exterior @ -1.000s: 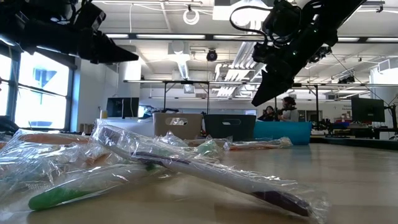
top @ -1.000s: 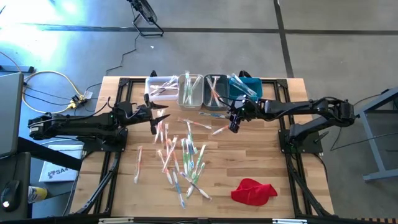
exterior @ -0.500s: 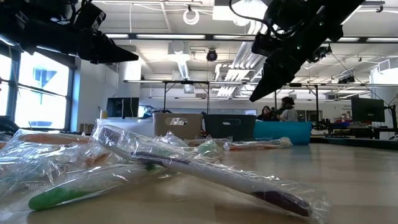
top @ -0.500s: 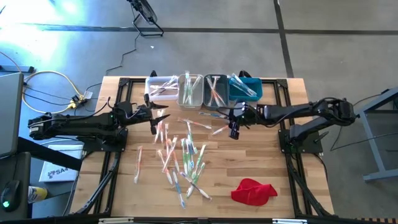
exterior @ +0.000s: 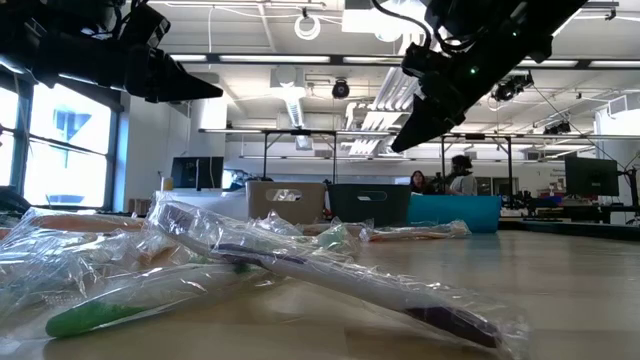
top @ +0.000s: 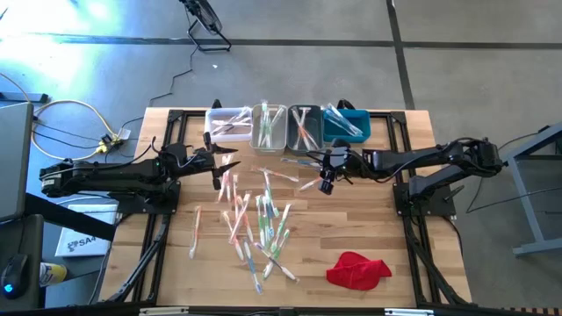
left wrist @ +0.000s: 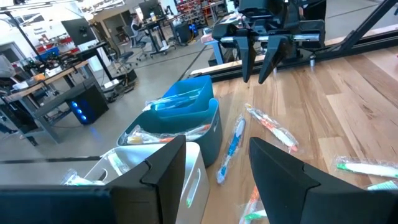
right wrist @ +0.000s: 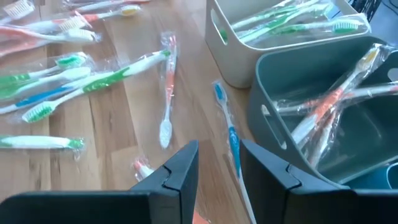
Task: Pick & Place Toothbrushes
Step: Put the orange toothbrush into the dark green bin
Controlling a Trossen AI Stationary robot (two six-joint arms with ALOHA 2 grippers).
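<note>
From above, the loose toothbrushes [top: 250,219] in the middle of the wooden surface [top: 386,237] are thin streaks, so their colours and overlaps are hard to sort out. In the low view, crinkled clear wrappers fill the foreground, and the heap hides most of the surface behind it. Only a green handle [exterior: 110,308] and a dark one [exterior: 300,265] read clearly there. Both arms are cut off by the top edge of that view, showing only as dark shapes.

The left hand [top: 230,163] hovers at the left edge of the scatter, just in front of the white bin [top: 226,125], on an arm stretched in low from the left side. Its fingers [left wrist: 283,180] stand well apart with nothing between them.

The right hand [top: 327,183] hangs above the surface in front of the grey bin [top: 304,127] and blue bin [top: 347,125], its arm reaching nearly level from the right, fingers pointing down. They stand a narrow gap apart and empty; below them a blue-handled brush [right wrist: 229,134] and an orange one [right wrist: 168,93] lie on the wood beside the grey bin.

Four bins sit in a row at the far edge, each holding wrapped brushes, the beige bin [top: 268,127] second from the left. A red cloth [top: 356,269] lies near the front right corner, well apart from the pile.
</note>
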